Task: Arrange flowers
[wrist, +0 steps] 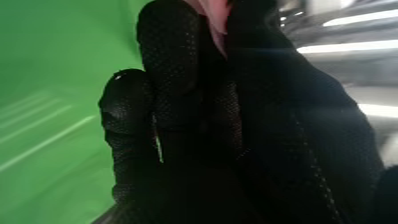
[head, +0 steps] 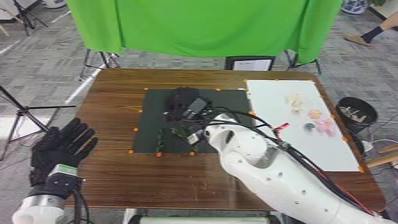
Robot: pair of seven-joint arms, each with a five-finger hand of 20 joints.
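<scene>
- Right hand (head: 182, 96): over mat (head: 155, 112), pinching pink flower (wrist: 212, 14), probably for placing.
- Left hand (head: 55, 150): spread, clear of work.
- Loose flowers (head: 325, 126), right: apparently separated for picking.

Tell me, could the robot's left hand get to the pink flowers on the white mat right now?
Probably not: the left hand is open by the left edge of the table, the pink flowers lie across on the white mat, and the right arm stretches over the table between them.
</scene>
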